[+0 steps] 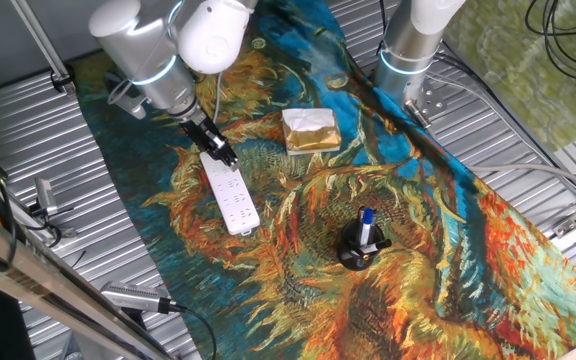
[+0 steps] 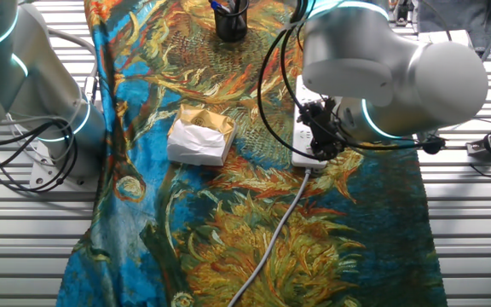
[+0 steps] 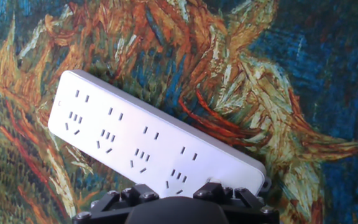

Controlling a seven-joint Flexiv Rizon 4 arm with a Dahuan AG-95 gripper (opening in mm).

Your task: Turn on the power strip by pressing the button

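tool [image 1: 222, 153] over cable end of power strip [image 1: 230, 196] | contact unclear | finger gap: cannot tell

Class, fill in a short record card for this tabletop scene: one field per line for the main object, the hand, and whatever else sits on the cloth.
Surface: painted sunflower cloth over the table
Main object: white power strip, lying flat
Hand: hand at the strip's cable end
Cable: grey cord running from the strip
Other items: gold packet; black pen holder
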